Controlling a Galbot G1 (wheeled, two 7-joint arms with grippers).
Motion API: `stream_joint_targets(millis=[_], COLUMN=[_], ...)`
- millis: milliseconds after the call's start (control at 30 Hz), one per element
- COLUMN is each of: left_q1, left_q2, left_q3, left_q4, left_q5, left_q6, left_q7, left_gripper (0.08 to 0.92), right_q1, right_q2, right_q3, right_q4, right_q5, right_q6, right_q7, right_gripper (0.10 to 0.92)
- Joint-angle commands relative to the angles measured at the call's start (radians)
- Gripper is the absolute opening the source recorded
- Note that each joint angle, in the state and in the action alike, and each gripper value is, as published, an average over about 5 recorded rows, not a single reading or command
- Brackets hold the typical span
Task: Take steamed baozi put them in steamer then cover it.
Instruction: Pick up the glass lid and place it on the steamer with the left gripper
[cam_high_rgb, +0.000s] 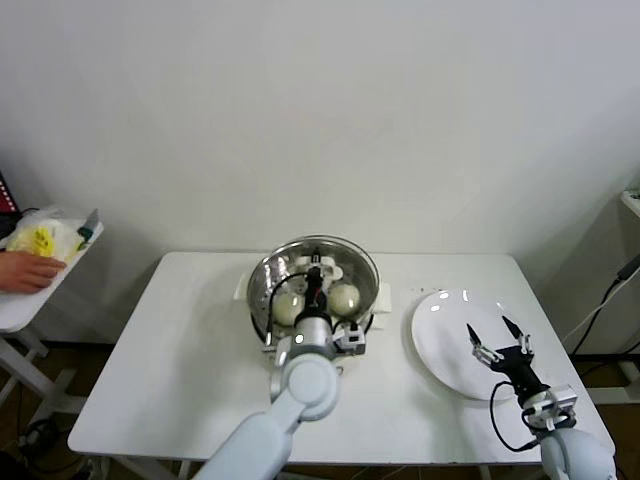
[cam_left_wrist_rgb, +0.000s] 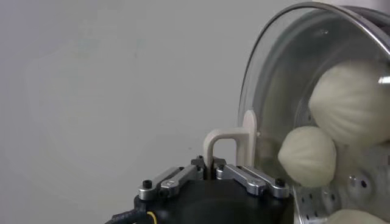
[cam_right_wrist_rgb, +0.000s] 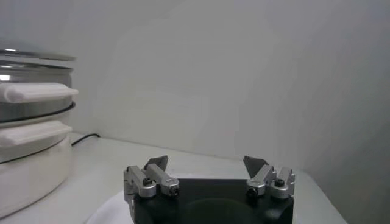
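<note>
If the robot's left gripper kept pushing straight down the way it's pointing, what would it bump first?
The left gripper is shut on the glass lid's handle, so it would probably press the lid onto the steamer.

- No readable text, labels, brand names, numbers or signs appear in any of the three views.
- The steamer (cam_high_rgb: 266, 290) shows only bare shiny metal and plain white parts, with no lettering that can be made out.
- The glass lid (cam_left_wrist_rgb: 268, 91) and its white handle (cam_left_wrist_rgb: 228, 143) carry no markings.
- The white plate (cam_high_rgb: 440, 335) is unmarked.
- A yellow item (cam_high_rgb: 40, 240) on the side surface at the far left is too small to tell whether it bears any print.
</note>
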Motion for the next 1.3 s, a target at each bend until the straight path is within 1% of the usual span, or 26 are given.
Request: stream_joint_targets(millis=[33, 400, 600, 867, 1067, 1233, 1300], left_q1=[0.002, 0.022, 0.033, 0.012, 0.018, 0.023, 0.024], left_q2=[-0.01, 0.0, -0.002, -0.005, -0.005, 0.007, 0.019], left_q3=[-0.001, 0.002, -0.001, 0.004, 0.004, 0.001, 0.001], left_q4=[0.022, 0.007, 0.019, 0.03, 0.037, 0.001, -0.027], left_q5=[0.022, 0.016, 0.026, 0.002, 0.0, -0.025, -0.043], left_q6=[0.006, 0.015, 0.011, 0.016, 0.013, 0.013, 0.02], left_q7=[0.012, 0.02, 0.008, -0.025, -0.025, -0.017, -0.015], left_gripper=[0.149, 0.149, 0.149, 0.149, 0.149, 0.15, 0.166], right_q1=[0.0, 0.005, 0.009, 0.008, 0.005, 0.005, 0.006], right_q2=[0.0, 0.0, 0.002, 0.003, 0.008, 0.008, 0.008], right_q3=[0.004, 0.006, 0.006, 0.007, 0.012, 0.018, 0.02], right_q4=[-0.002, -0.004, -0.009, -0.011, -0.012, -0.012, -0.012], right_q5=[-0.003, -0.007, -0.01, -0.014, -0.019, -0.022, -0.019], right_q6=[0.002, 0.003, 0.006, 0.008, 0.011, 0.004, -0.003], right_q7=[-0.002, -0.004, -0.006, -0.012, -0.022, -0.029, -0.03], right_gripper=[0.823, 0.823, 0.823, 0.823, 0.823, 0.823, 0.823])
